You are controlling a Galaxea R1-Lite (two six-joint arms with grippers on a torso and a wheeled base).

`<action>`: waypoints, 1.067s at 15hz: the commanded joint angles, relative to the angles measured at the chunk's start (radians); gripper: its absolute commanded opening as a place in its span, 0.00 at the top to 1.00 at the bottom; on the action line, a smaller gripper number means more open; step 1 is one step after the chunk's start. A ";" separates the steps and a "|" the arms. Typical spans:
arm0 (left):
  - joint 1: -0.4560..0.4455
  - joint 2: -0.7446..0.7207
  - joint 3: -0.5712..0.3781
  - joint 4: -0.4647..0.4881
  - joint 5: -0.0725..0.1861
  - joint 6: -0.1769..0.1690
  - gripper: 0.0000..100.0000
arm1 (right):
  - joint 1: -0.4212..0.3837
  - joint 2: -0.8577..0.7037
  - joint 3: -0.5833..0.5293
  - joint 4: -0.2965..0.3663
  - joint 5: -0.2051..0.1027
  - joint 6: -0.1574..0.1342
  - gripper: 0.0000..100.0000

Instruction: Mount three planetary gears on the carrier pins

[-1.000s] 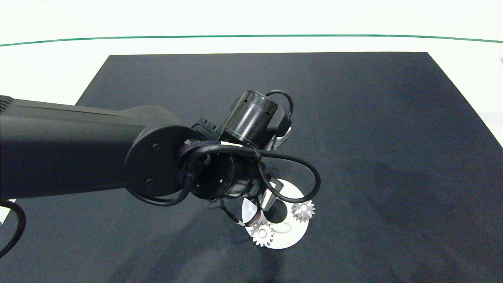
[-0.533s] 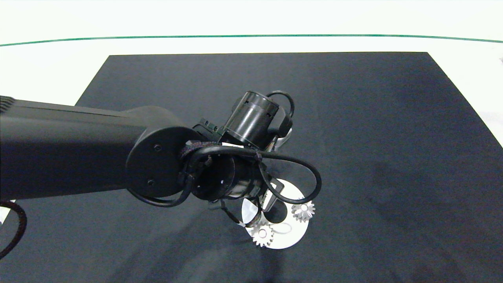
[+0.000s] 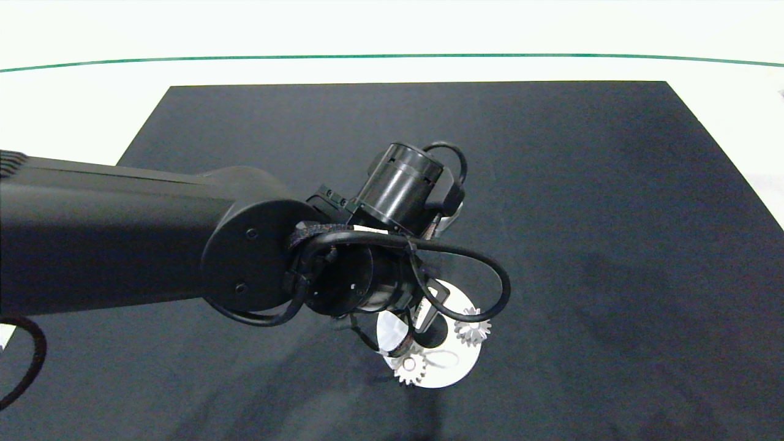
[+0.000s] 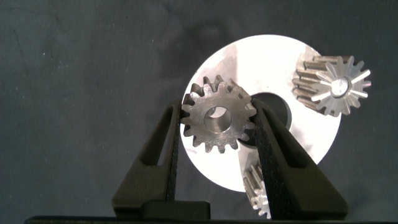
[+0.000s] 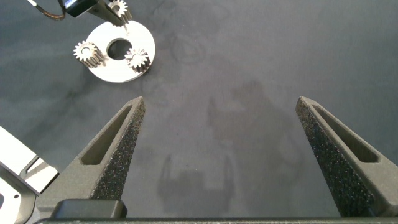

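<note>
Left tool (image 4: 217,134) grips gear (image 4: 217,118) above disc (image 4: 311,143) — right tool (image 5: 221,155) idle.

— Head view: from above, facing down on the dark mat (image 3: 612,184). Left wrist view?
— Very close, straight down on the white disc (image 4: 311,155). Right wrist view: high, far off, showing the same disc (image 5: 106,71) and mat (image 5: 249,74).
</note>
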 commanded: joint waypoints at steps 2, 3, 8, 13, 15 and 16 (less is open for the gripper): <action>0.004 0.013 -0.011 0.002 0.002 0.001 0.81 | 0.001 -0.001 0.000 0.002 -0.001 -0.003 0.00; 0.007 0.016 -0.010 0.002 0.004 0.001 0.81 | 0.001 0.000 -0.002 0.002 -0.001 -0.003 0.00; 0.012 0.017 -0.007 0.002 0.004 -0.001 0.81 | 0.001 -0.001 -0.002 0.002 -0.001 -0.003 0.00; 0.021 0.005 -0.001 0.003 0.015 -0.001 0.81 | 0.001 -0.003 -0.002 0.002 -0.001 -0.003 0.00; 0.021 0.005 -0.001 0.003 0.041 0.001 0.81 | 0.001 -0.004 -0.002 0.002 -0.001 -0.003 0.00; 0.019 0.004 0.001 0.003 0.042 0.001 0.81 | 0.001 -0.004 -0.002 0.002 -0.001 -0.003 0.00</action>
